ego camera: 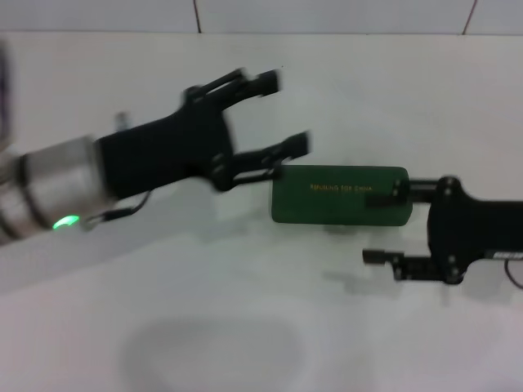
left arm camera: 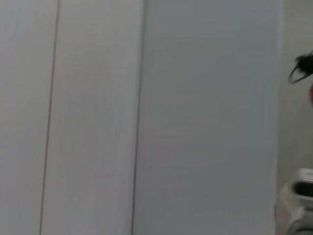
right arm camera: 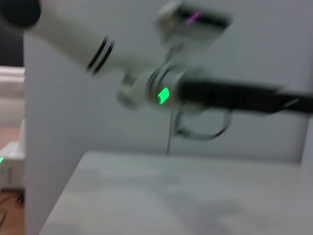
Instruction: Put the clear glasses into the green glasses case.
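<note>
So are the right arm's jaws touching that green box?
Cannot tell. In the head view one finger of the right gripper overlaps the closed green glasses case, the other sits clear below it; contact isn't plain.

A pale wall [left arm camera: 195, 122] with two thin vertical seams is being shown across nearly the whole left wrist view. A dark looped cable [left arm camera: 299, 72] and a blurred white object [left arm camera: 298, 203] are being glimpsed at one edge.

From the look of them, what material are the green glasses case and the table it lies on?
The green glasses case: likely a hard shell with a matte dark green covering. It shows no shine, has rounded corners and gold lettering on the closed lid. The table: a smooth white surface with soft reflections, perhaps laminate or stone. I cannot say which.
</note>
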{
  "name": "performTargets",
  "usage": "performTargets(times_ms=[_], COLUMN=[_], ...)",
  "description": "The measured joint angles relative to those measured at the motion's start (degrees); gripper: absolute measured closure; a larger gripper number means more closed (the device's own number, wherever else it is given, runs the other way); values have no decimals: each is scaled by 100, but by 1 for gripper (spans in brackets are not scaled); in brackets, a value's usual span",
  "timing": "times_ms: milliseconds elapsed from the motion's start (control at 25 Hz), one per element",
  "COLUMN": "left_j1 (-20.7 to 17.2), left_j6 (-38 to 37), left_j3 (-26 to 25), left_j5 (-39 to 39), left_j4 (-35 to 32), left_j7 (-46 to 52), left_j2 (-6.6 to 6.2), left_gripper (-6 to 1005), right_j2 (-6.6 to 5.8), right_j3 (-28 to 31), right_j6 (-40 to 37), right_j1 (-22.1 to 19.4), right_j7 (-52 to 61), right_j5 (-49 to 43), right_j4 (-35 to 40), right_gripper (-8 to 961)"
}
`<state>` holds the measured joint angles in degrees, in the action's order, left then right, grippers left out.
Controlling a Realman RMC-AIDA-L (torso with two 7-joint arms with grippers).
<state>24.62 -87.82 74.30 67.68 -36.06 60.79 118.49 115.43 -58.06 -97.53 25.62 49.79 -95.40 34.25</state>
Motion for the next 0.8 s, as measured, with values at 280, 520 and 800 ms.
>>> performTargets(times_ms=[280, 520, 800], left_j1=[-497, -642, -606], left_j6=[-753, -756, -752], left_j3=[-124, -135, -177], left_j5=[207, 449, 465], left_j4=[617, 792, 868], left_j7=[-1055, -1434, -1463], left_j2=[-216, -133, -153], left_gripper=[105, 105, 106], right_j2=[5, 30, 41], right_j3=[70, 19, 15], right_j6=[-317, -332, -328], right_j1=[-4, 47, 95], right_j7=[-279, -346, -424], right_j5=[445, 547, 552], right_j4=[-33, -80, -171], right_gripper=[317, 317, 317])
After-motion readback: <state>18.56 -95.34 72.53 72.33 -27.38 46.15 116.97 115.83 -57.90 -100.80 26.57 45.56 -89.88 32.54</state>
